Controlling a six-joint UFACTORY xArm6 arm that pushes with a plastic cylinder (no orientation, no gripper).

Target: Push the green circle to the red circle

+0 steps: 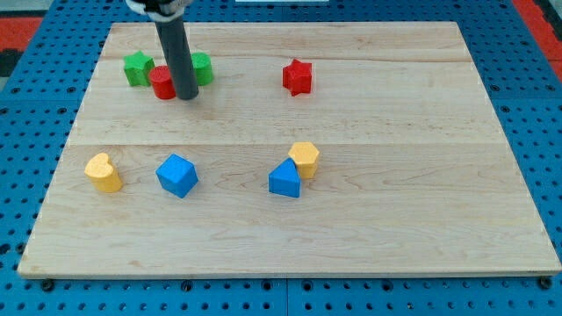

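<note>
The green circle [202, 68] sits near the view's top left, partly hidden behind the dark rod. The red circle [162, 82] lies just to its left, also partly hidden by the rod. My tip [186, 96] rests on the board between the two circles, slightly below them and close to both; I cannot tell if it touches either.
A green star [137, 68] lies left of the red circle. A red star [298, 77] sits at top centre. A yellow heart [104, 172], a blue cube [177, 175], a blue triangle [284, 180] and a yellow hexagon [305, 158] lie lower down. The wooden board [421, 219] rests on blue pegboard.
</note>
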